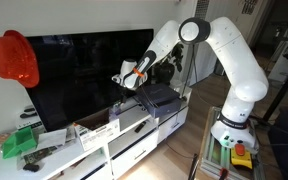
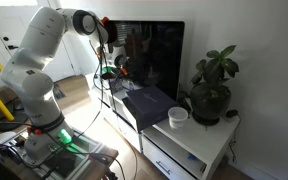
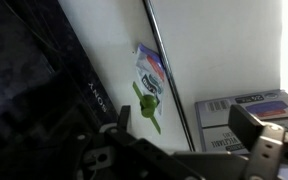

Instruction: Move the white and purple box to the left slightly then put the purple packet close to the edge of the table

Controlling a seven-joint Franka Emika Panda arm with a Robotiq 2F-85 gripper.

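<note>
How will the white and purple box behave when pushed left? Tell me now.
The white and purple box looks like thin carton, so probably light, sliding easily on the smooth white table. Standing upright, it may tip; an off-centre push may swivel it.

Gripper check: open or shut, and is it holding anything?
Open and empty. In the wrist view the gripper shows its jaws apart with nothing between them; the purple packet lies beyond it, not held.

The white and purple box is cut by the wrist view's edge and the blurred end effector.
</note>
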